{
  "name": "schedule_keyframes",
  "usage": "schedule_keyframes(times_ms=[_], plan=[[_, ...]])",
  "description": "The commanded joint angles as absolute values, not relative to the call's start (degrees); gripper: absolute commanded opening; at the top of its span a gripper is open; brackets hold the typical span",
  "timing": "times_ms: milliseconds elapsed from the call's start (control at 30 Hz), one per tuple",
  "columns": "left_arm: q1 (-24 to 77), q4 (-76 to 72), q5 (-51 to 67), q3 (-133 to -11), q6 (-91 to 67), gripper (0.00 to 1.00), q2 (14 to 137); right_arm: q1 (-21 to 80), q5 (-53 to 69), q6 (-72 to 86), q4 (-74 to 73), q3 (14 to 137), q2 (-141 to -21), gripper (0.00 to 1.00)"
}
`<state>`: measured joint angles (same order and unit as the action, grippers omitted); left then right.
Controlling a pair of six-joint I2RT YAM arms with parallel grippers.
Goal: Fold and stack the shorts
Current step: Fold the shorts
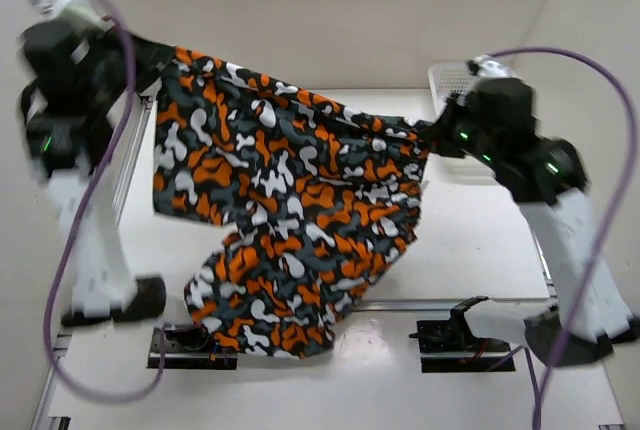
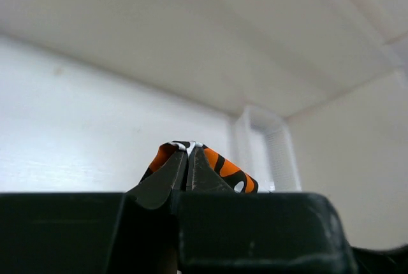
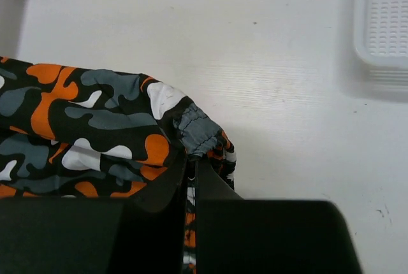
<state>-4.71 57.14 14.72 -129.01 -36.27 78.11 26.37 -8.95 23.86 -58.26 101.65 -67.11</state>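
You are holding one pair of camouflage-print shorts [image 1: 290, 220], patterned in orange, white, grey and black, in the air between both arms. It spans the space to the left of the white mesh basket [image 1: 452, 80]. The left gripper [image 2: 187, 159] is raised high, far from the basket. Its fingers [image 2: 159, 185] are pressed together on a small peak of the printed fabric. The right gripper [image 3: 191, 169] sits lower, just in front of the basket, and is pinched tight on a gathered grey edge of the cloth. The upper edge therefore slopes down toward the basket. The rest of the garment hangs below that edge in a loose, uneven sheet, with one part trailing toward the arm bases on the side away from the basket. Whether that trailing part touches the table [image 1: 480, 240] cannot be told. No fold has been made, and no finished stack can be seen anywhere in these views. This looks like the spreading step, opening the garment before folding. The next move likely calls for lowering both grips together onto the bare surface beside the basket. Level the two ends and keep the top edge taut, so the hanging cloth lies flat rather than bunching.
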Motion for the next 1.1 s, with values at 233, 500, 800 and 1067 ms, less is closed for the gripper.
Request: schedule_keyframes(times_ms=[233, 500, 800, 1067], plan=[[-5.4, 53.1, 4.2, -131.5, -31.2, 0.10, 108.6, 17.6, -13.0, 18.4, -44.0, 97.6, -95.9, 0.00], [-5.4, 53.1, 3.7, -143.5, -31.2, 0.10, 124.2, 14.4, -8.1, 17.2, -41.9, 117.3, -121.3, 0.00], [-4.2, 53.1, 5.4, -125.9, -29.3, 0.10, 108.3, 13.4, -3.3, 18.4, -44.5, 117.5, -118.9, 0.00], [0.7, 53.1, 7.0, -90.1, -30.6, 0.10, 78.0, 13.4, -0.9, 17.8, -44.5, 96.9, -100.0, 0.00]])
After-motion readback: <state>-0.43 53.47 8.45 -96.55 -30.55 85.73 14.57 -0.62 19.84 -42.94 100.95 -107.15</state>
